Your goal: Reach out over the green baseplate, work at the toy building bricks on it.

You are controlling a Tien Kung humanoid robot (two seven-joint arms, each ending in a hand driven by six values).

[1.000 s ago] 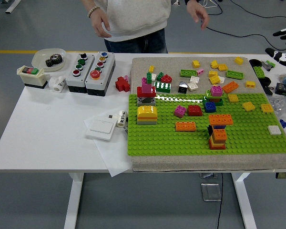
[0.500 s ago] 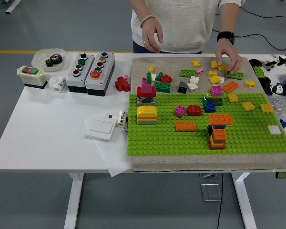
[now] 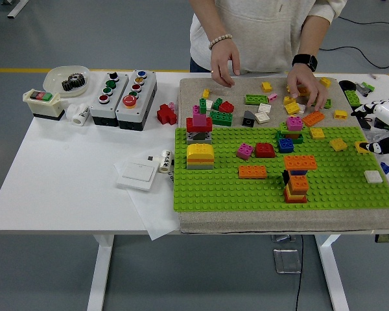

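No text, label, brand, number or sign can be read anywhere in this view. The small white roll [image 3: 165, 160] lying near the left edge of the green baseplate [image 3: 246, 192] carries dark print, but it is too small and blurred to make out. The two grey push-button boxes [image 3: 123, 91] and the switch box [image 3: 44, 103] show coloured buttons only, with no legible markings.
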